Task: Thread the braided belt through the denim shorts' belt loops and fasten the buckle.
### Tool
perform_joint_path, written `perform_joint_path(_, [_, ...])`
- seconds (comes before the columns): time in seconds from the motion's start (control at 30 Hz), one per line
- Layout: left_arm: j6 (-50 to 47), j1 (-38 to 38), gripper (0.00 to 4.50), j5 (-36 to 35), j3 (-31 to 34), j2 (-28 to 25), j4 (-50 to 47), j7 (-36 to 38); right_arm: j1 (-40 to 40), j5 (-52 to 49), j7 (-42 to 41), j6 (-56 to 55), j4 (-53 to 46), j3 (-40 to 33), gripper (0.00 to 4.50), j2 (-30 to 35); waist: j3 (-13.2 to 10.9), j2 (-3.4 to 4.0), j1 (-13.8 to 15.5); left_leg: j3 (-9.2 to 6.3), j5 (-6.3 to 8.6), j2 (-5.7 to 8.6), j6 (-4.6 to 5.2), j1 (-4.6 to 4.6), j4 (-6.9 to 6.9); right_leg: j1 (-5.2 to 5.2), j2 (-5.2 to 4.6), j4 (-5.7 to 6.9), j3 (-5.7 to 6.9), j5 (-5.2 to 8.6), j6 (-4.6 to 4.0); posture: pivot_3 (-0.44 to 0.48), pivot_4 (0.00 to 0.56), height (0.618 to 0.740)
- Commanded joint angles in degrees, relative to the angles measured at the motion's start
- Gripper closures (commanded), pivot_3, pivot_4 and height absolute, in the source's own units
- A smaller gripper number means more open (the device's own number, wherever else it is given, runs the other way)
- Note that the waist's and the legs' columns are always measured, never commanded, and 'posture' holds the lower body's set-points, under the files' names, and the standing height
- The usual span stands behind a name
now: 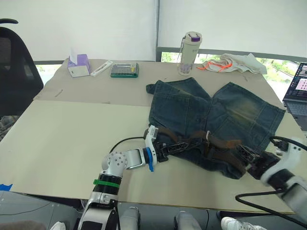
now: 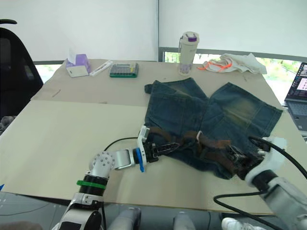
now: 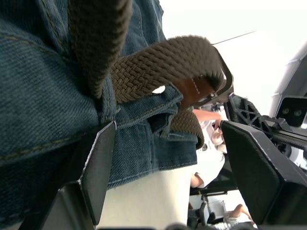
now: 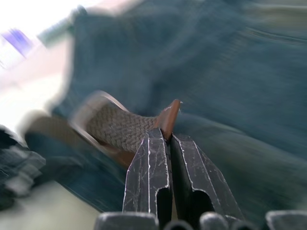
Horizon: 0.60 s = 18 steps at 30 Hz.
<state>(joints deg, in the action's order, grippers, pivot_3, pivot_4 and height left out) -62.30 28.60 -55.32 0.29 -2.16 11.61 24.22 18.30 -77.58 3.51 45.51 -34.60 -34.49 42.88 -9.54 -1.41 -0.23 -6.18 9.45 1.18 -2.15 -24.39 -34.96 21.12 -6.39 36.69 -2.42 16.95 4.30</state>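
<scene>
The denim shorts (image 1: 211,112) lie flat on the table, waistband toward me. The braided belt (image 1: 225,143) runs brown along that waistband, and its buckle (image 3: 224,72) shows as a metal frame beside a brown leather tab. My left gripper (image 1: 169,146) is open at the waistband's left end, its fingers (image 3: 98,163) straddling denim and belt strap (image 3: 158,67). My right gripper (image 1: 243,156) is at the waistband's right end. Its fingers (image 4: 184,163) are pressed together, with the belt's brown leather tip (image 4: 171,112) at their tips. I can make out single belt loops.
Behind the shorts stand a bottle (image 1: 190,52) and a white cloth with orange cord (image 1: 235,62). A tissue pack (image 1: 79,64), a white remote (image 1: 101,68) and a calculator (image 1: 124,70) lie at the back left. A laptop (image 1: 297,93) sits far right, a black chair (image 1: 12,67) far left.
</scene>
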Motion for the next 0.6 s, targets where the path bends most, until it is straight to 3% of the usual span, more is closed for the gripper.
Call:
perform_joint_path(0.03, [0.39, -0.24, 0.78, 1.85, -0.15, 0.28, -0.89, 0.89, -0.49, 0.46, -2.08, 0.79, 0.37, -5.38, 4.5, 4.37, -0.01, -0.01, -0.06, 0.0, 0.0, 0.0, 0.0, 0.01, 0.0, 0.0, 0.0, 0.0, -0.01, 0.0, 0.0, 0.0, 0.15, 0.74])
perform_joint_path(0.4, [0.07, -0.6, 0.78, 4.48, 1.34, -0.46, -2.04, 2.04, -8.88, -10.61, 0.13, 3.45, 2.54, -13.62, 4.5, 16.45, -0.04, -0.06, 0.38, 0.0, 0.01, 0.0, 0.02, -0.05, -0.04, -0.01, 0.0, -0.02, 0.0, 0.0, 0.01, 0.0, 0.15, 0.74])
perform_joint_path(0.6, [-0.54, -1.28, 0.78, 4.84, 1.62, -1.14, -3.05, 2.19, -15.2, -18.04, 1.27, 3.4, 5.0, -14.29, 4.5, 21.77, -0.06, -0.06, 0.15, 0.01, 0.0, 0.0, 0.02, -0.03, -0.07, -0.01, 0.0, 0.03, -0.01, 0.0, 0.01, 0.0, 0.15, 0.74])
